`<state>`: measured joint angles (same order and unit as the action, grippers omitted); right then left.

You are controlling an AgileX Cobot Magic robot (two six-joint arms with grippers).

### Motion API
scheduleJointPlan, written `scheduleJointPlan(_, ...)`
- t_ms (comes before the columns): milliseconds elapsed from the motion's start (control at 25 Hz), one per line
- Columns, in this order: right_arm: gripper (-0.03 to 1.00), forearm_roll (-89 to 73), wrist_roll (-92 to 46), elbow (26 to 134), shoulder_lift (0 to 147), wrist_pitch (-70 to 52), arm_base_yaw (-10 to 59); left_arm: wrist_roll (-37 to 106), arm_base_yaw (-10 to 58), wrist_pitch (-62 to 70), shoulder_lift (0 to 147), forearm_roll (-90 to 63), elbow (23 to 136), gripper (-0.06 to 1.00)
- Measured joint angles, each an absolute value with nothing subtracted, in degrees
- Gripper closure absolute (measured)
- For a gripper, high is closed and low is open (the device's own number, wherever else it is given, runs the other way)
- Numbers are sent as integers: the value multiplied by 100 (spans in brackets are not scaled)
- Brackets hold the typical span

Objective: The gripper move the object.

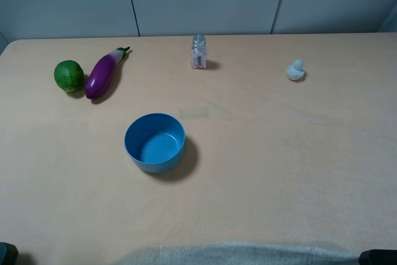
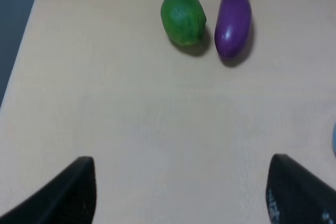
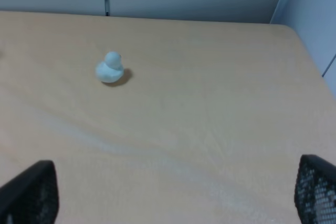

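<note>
Eggplant (image 2: 233,20) beside lime (image 2: 183,18), well beyond the left gripper's (image 2: 181,192) spread jaws.

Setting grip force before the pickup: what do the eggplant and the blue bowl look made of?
Eggplant: probably smooth, hard plastic, since a bright highlight sits on its glossy purple skin, so it may be slippery. Blue bowl: likely plastic with a duller, satin finish, even colour and only soft reflections inside; ceramic cannot be excluded.

Exterior high: above near edge, looks down over whole table (image 1: 260,172). Left wrist: low, close, faces lime (image 2: 183,18) and eggplant (image 2: 233,19); both shared with exterior's far left. Right wrist: low, faces far right corner; shares pale duck (image 3: 109,68) with exterior.
</note>
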<state>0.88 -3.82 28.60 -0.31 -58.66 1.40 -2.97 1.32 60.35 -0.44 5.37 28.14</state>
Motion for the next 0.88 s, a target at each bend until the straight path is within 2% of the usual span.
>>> scheduleJointPlan(880,29,88,-382,2860,-31,-5866,140,-284,132,6035,-44,537,2814,21)
